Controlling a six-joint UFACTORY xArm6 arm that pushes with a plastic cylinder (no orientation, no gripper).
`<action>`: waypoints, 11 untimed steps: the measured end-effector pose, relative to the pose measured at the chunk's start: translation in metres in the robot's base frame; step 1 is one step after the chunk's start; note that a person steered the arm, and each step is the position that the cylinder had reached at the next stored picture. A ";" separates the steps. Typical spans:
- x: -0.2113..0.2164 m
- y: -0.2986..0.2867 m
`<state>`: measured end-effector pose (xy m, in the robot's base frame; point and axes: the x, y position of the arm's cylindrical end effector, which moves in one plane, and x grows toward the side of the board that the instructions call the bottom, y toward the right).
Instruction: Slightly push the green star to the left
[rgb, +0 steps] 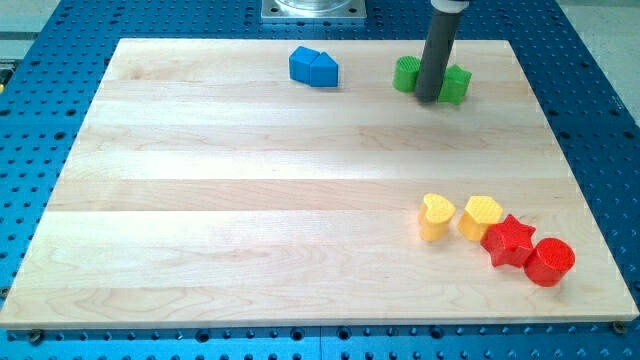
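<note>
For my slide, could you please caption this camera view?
My tip stands in front of the green star near the board's top.

left edge of green star (456, 84) hidden behind dark rod, green cylinder showing on the left. rod cut off by the view's top edge. tabletop (250, 200) bottom corners partly cropped.

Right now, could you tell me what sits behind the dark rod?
Green pieces show on both sides of my rod, whose tip rests in front. The rod covers only the star's left edge, and the piece on the left is a cylinder.
</note>
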<state>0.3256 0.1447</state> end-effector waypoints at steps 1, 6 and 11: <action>-0.003 0.046; -0.073 0.105; 0.050 -0.043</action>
